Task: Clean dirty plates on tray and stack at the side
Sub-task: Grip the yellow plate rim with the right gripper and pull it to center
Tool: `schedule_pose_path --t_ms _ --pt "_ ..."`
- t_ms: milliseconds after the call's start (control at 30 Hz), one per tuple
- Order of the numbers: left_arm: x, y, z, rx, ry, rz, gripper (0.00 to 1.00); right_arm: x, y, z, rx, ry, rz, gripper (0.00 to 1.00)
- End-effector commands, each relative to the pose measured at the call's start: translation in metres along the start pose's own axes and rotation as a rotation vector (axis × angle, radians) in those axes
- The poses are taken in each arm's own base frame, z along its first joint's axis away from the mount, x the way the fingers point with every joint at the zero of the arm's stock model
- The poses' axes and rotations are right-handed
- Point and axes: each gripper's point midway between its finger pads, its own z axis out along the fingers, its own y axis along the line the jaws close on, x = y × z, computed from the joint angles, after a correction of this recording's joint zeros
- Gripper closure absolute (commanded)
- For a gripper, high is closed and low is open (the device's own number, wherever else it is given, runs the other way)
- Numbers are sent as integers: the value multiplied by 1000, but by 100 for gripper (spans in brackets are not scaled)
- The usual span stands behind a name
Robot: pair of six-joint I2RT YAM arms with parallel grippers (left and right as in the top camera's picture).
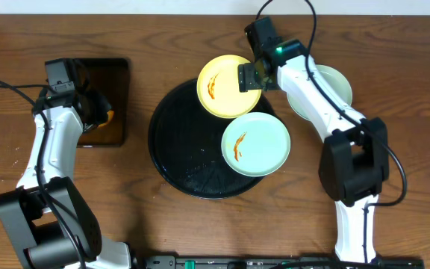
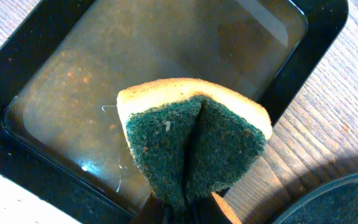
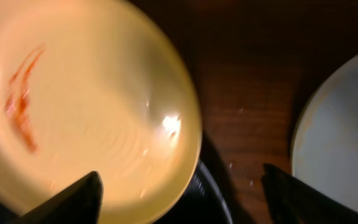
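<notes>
The round black tray (image 1: 172, 153) lies mid-table. A pale yellow plate (image 1: 219, 90) with an orange streak rests on its far rim. A mint-blue plate (image 1: 258, 146) with a streak sits on its right side. A second mint plate (image 1: 333, 88) lies on the table to the right, partly under my right arm. My right gripper (image 1: 251, 77) is open over the yellow plate's right edge. The right wrist view shows the open fingers (image 3: 182, 193) astride the yellow plate's rim (image 3: 86, 99), with the mint plate (image 3: 340, 143) to the right. My left gripper (image 1: 99, 116) is shut on a green-and-yellow sponge (image 2: 194, 143).
A small rectangular black tray (image 1: 114, 75) with brownish liquid (image 2: 135, 56) stands at the left, under the sponge. The round tray's rim shows in the left wrist view (image 2: 340, 199) and the right wrist view (image 3: 207, 193). The wooden table runs all around.
</notes>
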Motion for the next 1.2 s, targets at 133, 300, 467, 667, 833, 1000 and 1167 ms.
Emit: schedule_pose_path --t_ms 133,300,467,667,833,1000,1167 --pt "-1 1 0 4 1 9 92 -4 -14 31 74 -16 18 26" --pt "-1 1 0 4 1 9 92 10 -1 57 -10 50 -37 26" --pt "-1 1 0 4 1 9 92 13 4 63 -36 62 -37 40" --pt "-1 1 0 4 1 9 92 13 9 63 -62 64 -37 70" --pt "-1 1 0 4 1 9 92 10 14 56 -90 58 -35 99" --pt "-1 1 0 4 1 9 92 4 35 32 -212 46 -46 99" --pt "-1 0 0 4 1 9 92 13 65 17 -346 82 -62 99"
